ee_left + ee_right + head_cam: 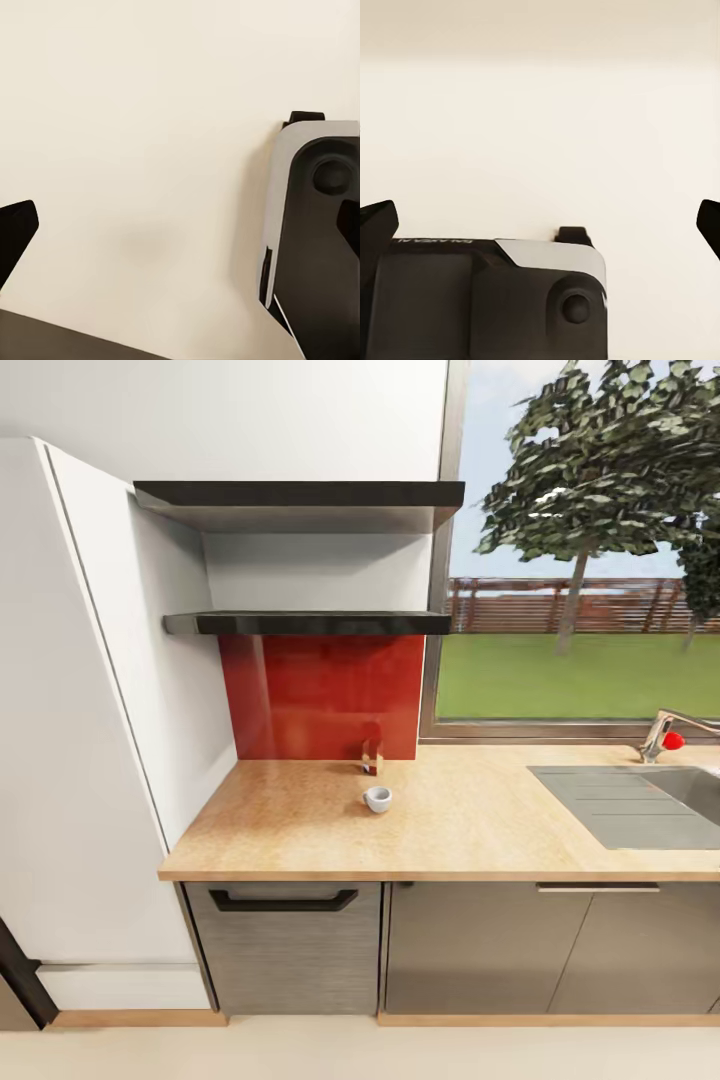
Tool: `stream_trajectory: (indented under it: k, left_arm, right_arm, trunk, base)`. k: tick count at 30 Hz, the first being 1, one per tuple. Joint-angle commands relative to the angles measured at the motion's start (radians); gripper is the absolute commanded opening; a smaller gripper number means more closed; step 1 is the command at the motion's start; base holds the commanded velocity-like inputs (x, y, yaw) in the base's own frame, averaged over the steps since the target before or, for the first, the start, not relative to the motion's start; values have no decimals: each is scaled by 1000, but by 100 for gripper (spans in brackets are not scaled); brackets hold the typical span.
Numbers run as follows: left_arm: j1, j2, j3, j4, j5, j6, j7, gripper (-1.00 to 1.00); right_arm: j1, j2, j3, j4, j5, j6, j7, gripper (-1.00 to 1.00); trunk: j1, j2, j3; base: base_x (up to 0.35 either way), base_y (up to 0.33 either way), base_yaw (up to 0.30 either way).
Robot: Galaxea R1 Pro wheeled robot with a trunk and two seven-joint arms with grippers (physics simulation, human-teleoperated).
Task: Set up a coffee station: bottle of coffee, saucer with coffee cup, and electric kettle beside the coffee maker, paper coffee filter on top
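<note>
I stood facing the kitchen countertop (300, 830), pale beige over glossy grey cabinets, with the red backsplash (320, 695) behind it. The coffee cup (377, 798) sat alone on the worktop, white and small, its handle away from the sink side, no saucer under it. Just behind it, against the backsplash, stood a small dark object with a pale base (372, 757); it was too small for me to name it with confidence. The kitchen shelf (310, 623), the lower of the two dark slabs, showed me only its front edge from this height, so I could not tell what rested on it. The sink (640, 800) and tap (668, 735) lay well to the right.

My left gripper (180, 225) hung over pale floor, its dark fingertips (15, 232) at opposite edges of the wrist view, spread wide and holding nothing. My right gripper (540, 225) was the same: tips (379, 221) far apart, empty, over floor, with part of my own base beneath it.

I judged most of the station unbuilt. To do the next step well, I would raise my trunk or head first to see onto the shelf, square up close to the counter, then bring one arm up clear of the counter's edge before reaching in.
</note>
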Motion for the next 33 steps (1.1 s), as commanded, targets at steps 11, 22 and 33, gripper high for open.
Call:
stream_trajectory:
  k: [11, 22, 33]
  left_arm:
    - [0, -1, 8, 1, -9, -4, 2, 100]
    - [0, -1, 9, 1, -9, -4, 2, 100]
    - [0, -1, 9, 1, -8, -5, 2, 100]
  right_arm:
    - [-1, 21, 3, -104, -17, -4, -11, 100]
    - [-1, 24, 7, -383, -17, -1, -8, 100]
    - [-1, 87, 11, -731, -17, 60, -8, 100]
  trunk:
    - [0, -1, 0]
    - [0, -1, 0]
    - [0, -1, 0]
  base:
    - [0, 0, -1]
    - [0, 0, 0]
    - [0, 0, 0]
